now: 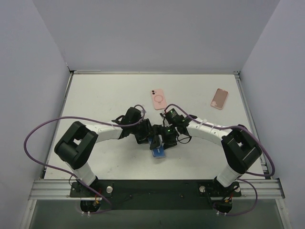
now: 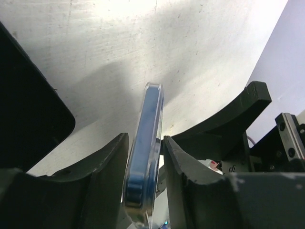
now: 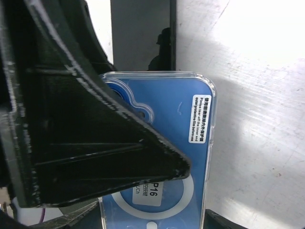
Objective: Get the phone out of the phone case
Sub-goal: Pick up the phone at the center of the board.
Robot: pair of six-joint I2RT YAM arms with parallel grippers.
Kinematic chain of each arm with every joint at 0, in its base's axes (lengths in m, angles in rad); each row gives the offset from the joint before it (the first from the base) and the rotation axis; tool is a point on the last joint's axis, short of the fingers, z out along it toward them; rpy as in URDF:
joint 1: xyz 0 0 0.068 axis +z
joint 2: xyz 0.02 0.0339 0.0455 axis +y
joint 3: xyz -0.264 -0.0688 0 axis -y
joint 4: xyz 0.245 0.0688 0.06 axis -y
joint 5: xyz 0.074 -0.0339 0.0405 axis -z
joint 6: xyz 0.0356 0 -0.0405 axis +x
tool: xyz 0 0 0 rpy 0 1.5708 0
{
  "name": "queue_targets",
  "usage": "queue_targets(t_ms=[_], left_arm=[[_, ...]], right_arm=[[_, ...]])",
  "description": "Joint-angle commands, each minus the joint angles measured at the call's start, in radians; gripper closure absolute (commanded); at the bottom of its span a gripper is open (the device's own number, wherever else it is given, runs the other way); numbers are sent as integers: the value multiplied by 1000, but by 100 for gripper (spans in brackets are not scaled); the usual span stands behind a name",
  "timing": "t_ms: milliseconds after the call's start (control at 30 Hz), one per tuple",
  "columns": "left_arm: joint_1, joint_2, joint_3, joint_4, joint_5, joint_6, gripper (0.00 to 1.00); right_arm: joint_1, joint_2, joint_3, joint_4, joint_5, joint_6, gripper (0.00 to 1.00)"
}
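Observation:
A blue phone in a clear case (image 1: 158,150) is held off the table between the two arms, just in front of the table's middle. My left gripper (image 1: 145,138) is closing on it: in the left wrist view the phone (image 2: 145,152) stands edge-on, between both fingers (image 2: 144,138). My right gripper (image 1: 167,138) meets it from the right. In the right wrist view the case back (image 3: 190,114), with a white ring and stickers, fills the frame; one finger (image 3: 119,143) of my left gripper lies across it. The right gripper's own fingertips show at the bottom, either side of the case. The right gripper (image 3: 199,191) looks shut on the case.
A pink case with a ring (image 1: 158,98) lies at the back centre. A second pink case (image 1: 219,98) lies at the back right. White walls close in the table on three sides. A black rail (image 1: 152,188) runs along the near edge.

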State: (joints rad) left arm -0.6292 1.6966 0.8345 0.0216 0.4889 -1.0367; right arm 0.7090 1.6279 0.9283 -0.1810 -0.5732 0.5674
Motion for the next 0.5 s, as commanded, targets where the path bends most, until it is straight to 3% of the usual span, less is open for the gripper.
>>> queue_targets(t_ms=[0, 133, 200, 300, 333, 433, 467], left_arm=[[-13, 8, 44, 20, -15, 9, 58], [-15, 0, 51, 14, -16, 7, 76], [-15, -5, 52, 8, -23, 9, 79], [-15, -15, 57, -9, -27, 9, 93], [-15, -21, 57, -14, -32, 7, 99], [-13, -28, 77, -70, -49, 3, 100], [-13, -26, 86, -89, -58, 0, 100]], right_arm=[[20, -63, 46, -43, -14, -20, 84], [23, -74, 34, -49, -4, -20, 82], [23, -82, 30, -58, 1, -27, 79], [21, -105, 33, -83, 27, -43, 61], [21, -111, 38, -89, 39, -43, 41], [29, -140, 58, -126, 107, -54, 20], [40, -160, 60, -132, 160, -61, 18]])
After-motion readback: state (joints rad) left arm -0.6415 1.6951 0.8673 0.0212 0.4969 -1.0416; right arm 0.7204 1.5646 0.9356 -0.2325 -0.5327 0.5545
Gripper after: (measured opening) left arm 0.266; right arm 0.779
